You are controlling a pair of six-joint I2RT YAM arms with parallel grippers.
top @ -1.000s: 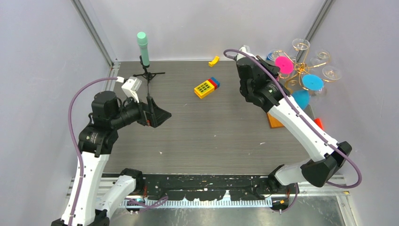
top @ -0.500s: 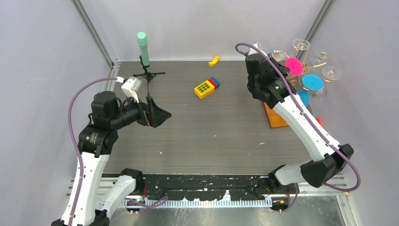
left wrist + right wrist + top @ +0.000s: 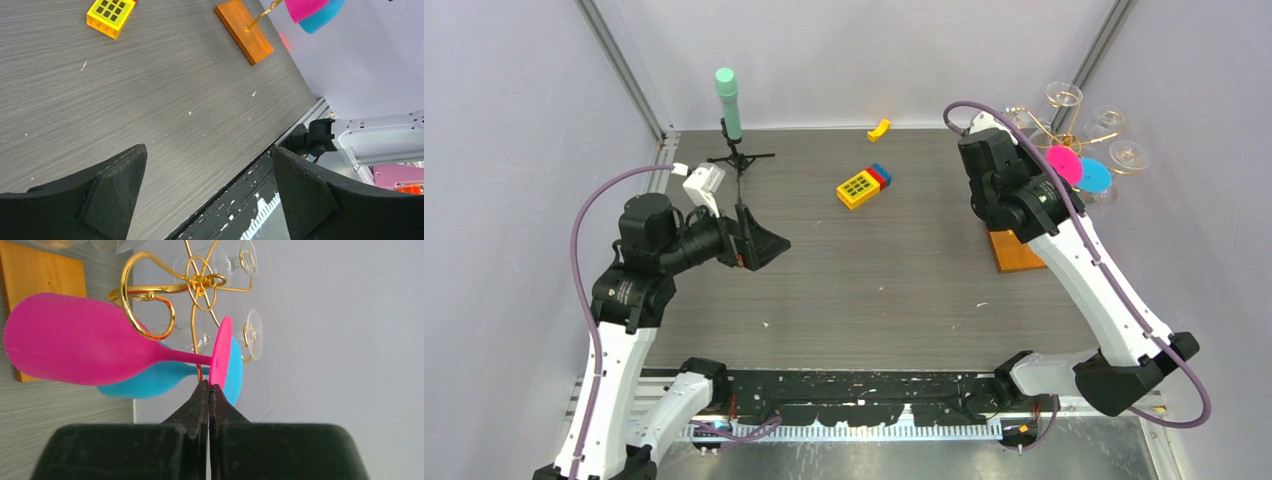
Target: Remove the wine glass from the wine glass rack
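The right claw [image 3: 209, 389] is squeezed together, tip at the foot of the pink wine glass [image 3: 75, 347] — the left claw [image 3: 209, 155] is wide apart. Slide it gently off the curl of the wine glass rack [image 3: 200, 282].

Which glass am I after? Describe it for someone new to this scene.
At the table's far right corner stands the gold wire rack. Glasses hang from it: the pink glass is next to a blue glass, the rest are clear glasses. Only the pink one's foot is at the right gripper's tips.

left fingers [image 3: 107, 192] spread wide, right fingers [image 3: 196, 407] pressed together
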